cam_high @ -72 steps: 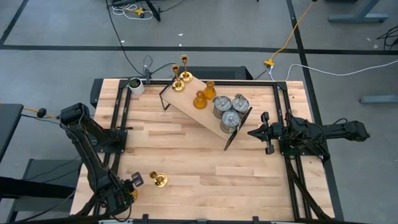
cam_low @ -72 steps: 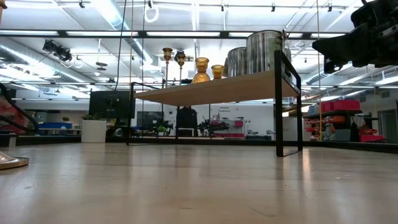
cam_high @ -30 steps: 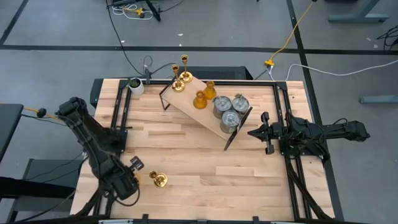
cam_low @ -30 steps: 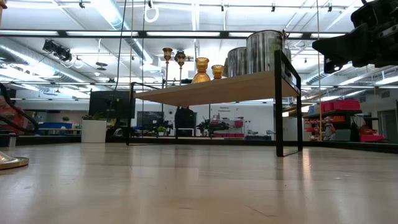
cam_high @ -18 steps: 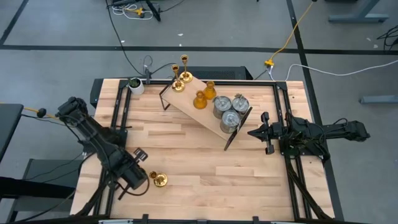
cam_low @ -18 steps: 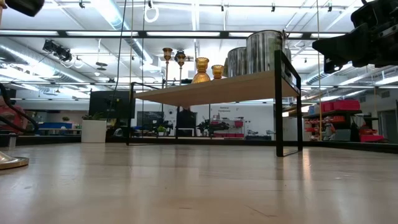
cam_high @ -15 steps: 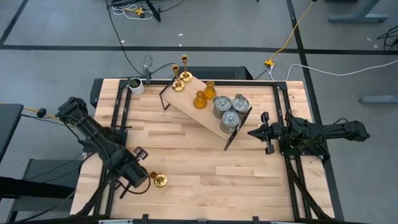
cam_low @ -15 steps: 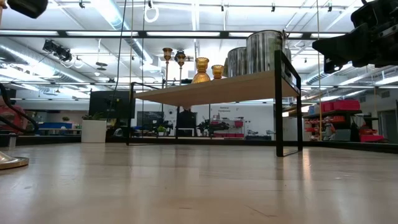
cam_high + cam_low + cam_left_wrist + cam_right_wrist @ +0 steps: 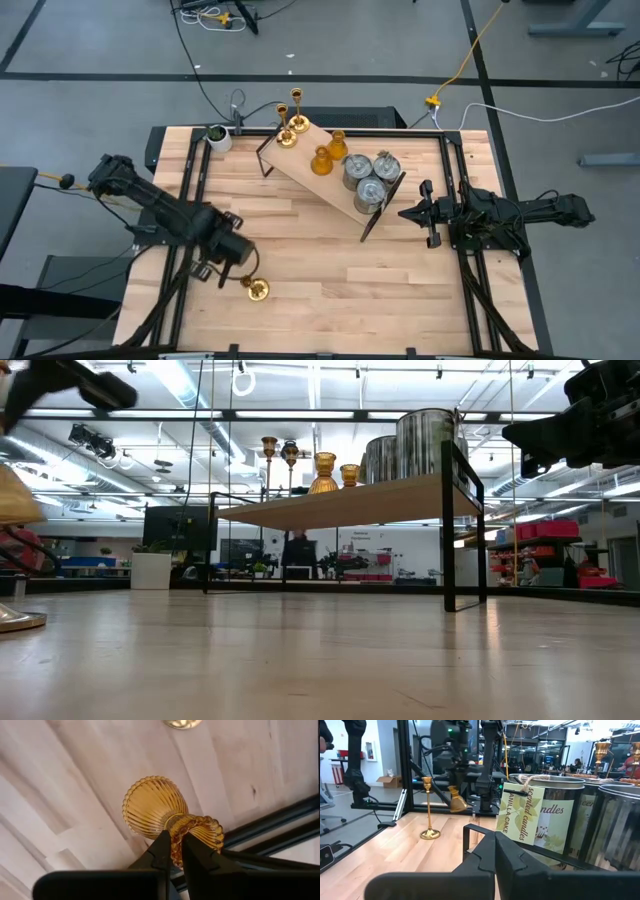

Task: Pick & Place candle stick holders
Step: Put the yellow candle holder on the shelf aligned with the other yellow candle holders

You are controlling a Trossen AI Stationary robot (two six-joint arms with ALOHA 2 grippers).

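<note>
Left gripper (image 9: pixel 171 842) pinches an amber glass holder (image 9: pixel 167 817) by the rim of its small upper cup, up in the air over the near left part of the table (image 9: pixel 330 260), likely because the rim is the easiest spot for two fingers to hold. The holder hangs roughly upright, a little tilted, below the fingers, with the wide ribbed foot at the bottom and the small frilly cup at the fingers. A brass stick (image 9: pixel 255 289) stands just beside it, other holders sit on the raised shelf (image 9: pixel 335 185), and the right gripper (image 9: pixel 428 214) waits squeezed together and empty by the shelf's right end.
</note>
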